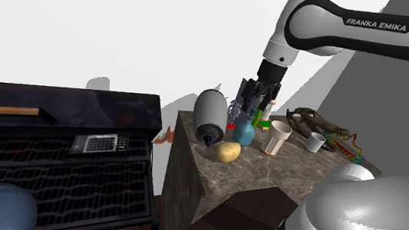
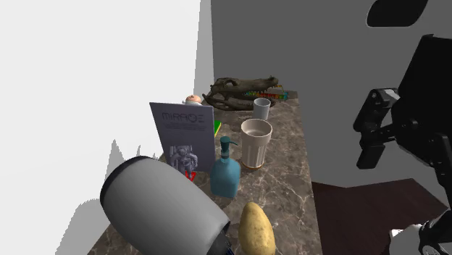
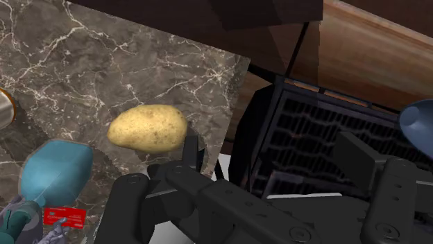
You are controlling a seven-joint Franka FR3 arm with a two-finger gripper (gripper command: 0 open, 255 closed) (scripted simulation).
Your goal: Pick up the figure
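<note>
The figure point(image 2: 193, 99) is a small grey-lilac robot, standing on the marbled counter point(image 2: 290, 195). It is in front of a grey printed box point(image 2: 183, 134). My black gripper point(image 1: 251, 111) hangs in the air off my side of the counter, well away from a blue pump bottle point(image 1: 244, 129) and the box. In the second exterior view the gripper point(image 2: 368, 156) floats off to the right, well apart from the figure. In the wrist view its fingers point(image 3: 191, 149) stand apart with nothing between them, with a potato point(image 3: 147, 128) and the bottle point(image 3: 55, 173) in view.
A large grey cylinder point(image 1: 211, 115) lies at the counter's near-left end. A ribbed beige cup point(image 2: 256, 141), a small white cup point(image 2: 261, 109) and a dark crocodile skull point(image 2: 243, 90) stand further along. A dark rack unit with a calculator point(image 1: 100, 143) sits beside the counter.
</note>
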